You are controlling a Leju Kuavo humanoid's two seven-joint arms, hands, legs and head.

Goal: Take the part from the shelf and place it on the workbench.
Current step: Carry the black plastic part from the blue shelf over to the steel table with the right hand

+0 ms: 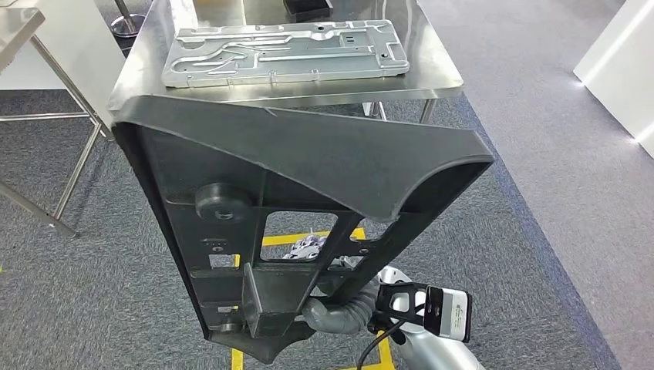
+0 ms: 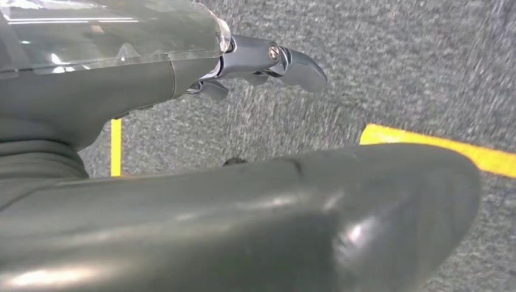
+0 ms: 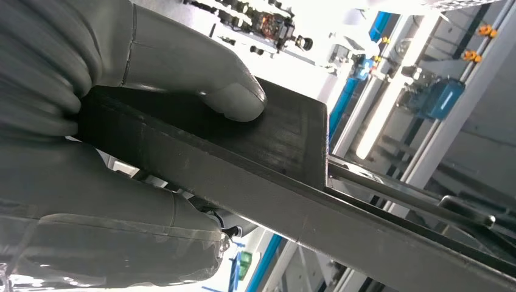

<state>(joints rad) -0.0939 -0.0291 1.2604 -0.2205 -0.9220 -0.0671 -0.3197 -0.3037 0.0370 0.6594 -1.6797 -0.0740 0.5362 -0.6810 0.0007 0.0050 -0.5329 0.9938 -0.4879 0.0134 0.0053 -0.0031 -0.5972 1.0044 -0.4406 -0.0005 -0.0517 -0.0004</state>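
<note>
Now the big black part [image 1: 308, 200] is held up in front of the robot, tilted, just before the workbench [image 1: 432, 77]. It is off the shelf, so the carrying step seems to be in hand, and the putting-down step is not yet done.

In the right wrist view, the right hand [image 3: 91, 121] is wrapped around a flat edge of the part, with the thick thumb [image 3: 231, 100] pressed on top and the other fingers tucked under. The part is held tight there.

In the left wrist view, the left hand [image 2: 182, 73] is seen over the grey carpet [image 2: 395, 67] and a yellow floor line [image 2: 438, 146]. Its dark fingers [image 2: 298, 64] are curled a little. Nothing is held by them.

A silver metal plate [image 1: 285, 50] is already lying on the workbench. For the next move, the part would likely need to be lifted over the bench edge and set down where it does not bump the plate.
</note>
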